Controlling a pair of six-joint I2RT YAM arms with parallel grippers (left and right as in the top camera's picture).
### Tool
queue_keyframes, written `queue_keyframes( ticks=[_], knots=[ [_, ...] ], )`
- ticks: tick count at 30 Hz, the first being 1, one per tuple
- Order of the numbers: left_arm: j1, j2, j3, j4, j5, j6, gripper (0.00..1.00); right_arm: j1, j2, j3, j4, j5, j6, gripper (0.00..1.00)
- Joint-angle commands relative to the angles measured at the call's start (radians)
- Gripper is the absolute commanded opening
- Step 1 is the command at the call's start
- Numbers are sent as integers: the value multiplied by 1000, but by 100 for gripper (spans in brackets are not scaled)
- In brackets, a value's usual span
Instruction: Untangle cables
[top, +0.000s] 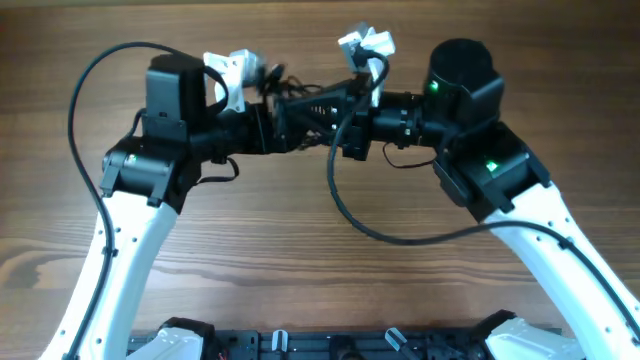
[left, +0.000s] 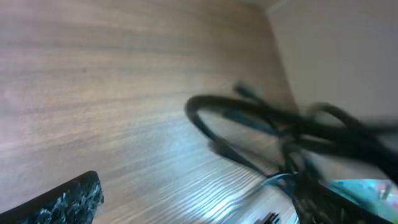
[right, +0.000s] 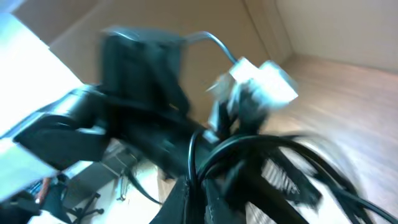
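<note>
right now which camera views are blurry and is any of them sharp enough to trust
Overhead: sharp and evenly lit, the table's wood grain crisp, no glare, though the cables are dark and low in contrast. Left wrist: motion-blurred, with the cable loop smeared. Right wrist: blurriest of the three, everything streaked, outlines unreliable.

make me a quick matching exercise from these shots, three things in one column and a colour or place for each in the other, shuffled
Column one:
1 cables
2 table
3 light on right arm

Column two:
a green
b brown wood grain
c bunched between the two arms

Pairs: 1-c, 2-b, 3-a
</note>
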Motion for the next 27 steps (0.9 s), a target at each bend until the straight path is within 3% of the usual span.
queue_keyframes(
  ticks=[1, 3, 4, 9, 10, 12, 14, 16, 19, 24, 27],
  knots=[
    [-14, 58, -14, -60, -154, 24, 100, -43, -107, 28, 38, -46, 24, 13],
    [-14, 67, -14, -85, -189, 29, 100, -79, -121, 28, 29, -39, 25, 11],
    [-14, 70, -14, -107, -212, 32, 100, -121, -134, 28, 5, -6, 27, 5],
    [-14, 71, -14, -161, -220, 58, 100, -251, -140, 27, -231, 200, 88, 6],
    [-14, 71, -14, -156, -169, 63, 100, -256, -132, 27, -293, 225, 69, 17],
    [-14, 71, -14, -123, 14, 135, 100, -256, -109, 25, -392, 252, 18, 55],
    [-14, 71, -14, -89, 125, 171, 100, -256, -85, 25, -461, 251, -16, 71],
    [-14, 71, -14, -47, 109, 158, 100, -255, -42, 25, -580, 250, -106, 87],
    [-13, 71, -14, -32, 6, 158, 100, -254, 12, 25, -718, 250, -296, 92],
    [-13, 71, -14, -16, -10, 160, 100, -248, 101, 25, -822, 202, -592, 99],
    [-14, 71, -14, -17, -10, 159, 100, -248, 142, 25, -772, 121, -621, 99]
  ],
)
